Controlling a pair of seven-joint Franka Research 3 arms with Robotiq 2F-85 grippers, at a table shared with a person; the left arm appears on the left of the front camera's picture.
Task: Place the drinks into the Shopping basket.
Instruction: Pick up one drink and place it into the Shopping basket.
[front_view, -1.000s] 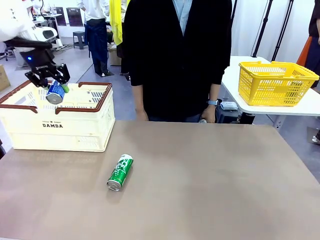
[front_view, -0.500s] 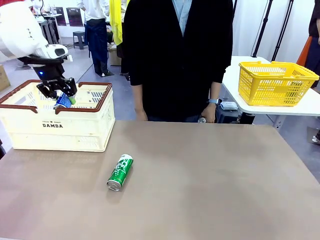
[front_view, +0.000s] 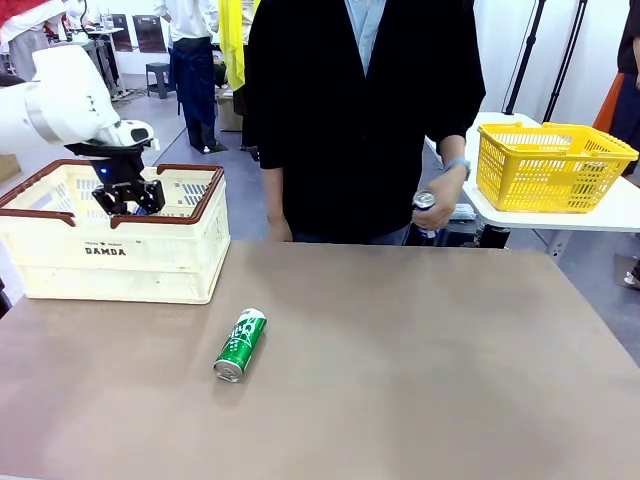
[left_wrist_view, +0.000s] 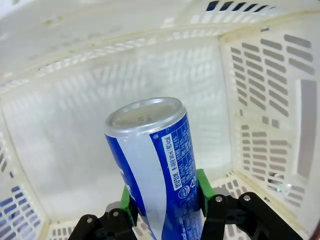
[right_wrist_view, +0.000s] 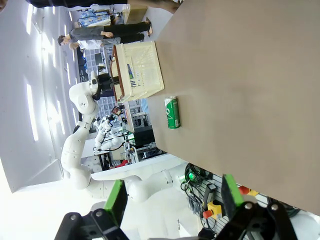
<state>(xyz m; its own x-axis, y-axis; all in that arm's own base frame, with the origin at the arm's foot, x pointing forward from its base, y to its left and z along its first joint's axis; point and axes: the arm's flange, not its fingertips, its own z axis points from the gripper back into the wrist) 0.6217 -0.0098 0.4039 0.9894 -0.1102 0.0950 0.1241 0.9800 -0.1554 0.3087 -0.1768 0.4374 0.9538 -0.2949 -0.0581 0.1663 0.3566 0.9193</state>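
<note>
Release is the step in hand, so think about how the can lands. Your left fingers (left_wrist_view: 201, 189) are closed partway onto the blue-and-white can (left_wrist_view: 150, 160), with the green pads pressed against either side of its lower body. The can juts out tilted above the bare floor of the Shopping basket (left_wrist_view: 260, 100). From the front, those fingers have their tips dipped between the basket's brown rims, at the far left of the tabletop (front_view: 420, 380).

I judge there is some drop left, so bring the can lower before you let go, otherwise it may bounce or roll into a slotted wall. Open the fingers fully, then lift straight up past the rim before swinging away.

Your right fingers (right_wrist_view: 116, 200) stand wide apart with nothing between them, so they are free for the next pick. The green can (front_view: 240, 344) lies on its side on the tabletop, near and to the right of the basket but apart from it. At the far side, the person's hand (front_view: 436, 212) holds a third can (front_view: 424, 200) up beside the yellow basket (front_view: 550, 165). Leave that one alone until it is set down or offered.
</note>
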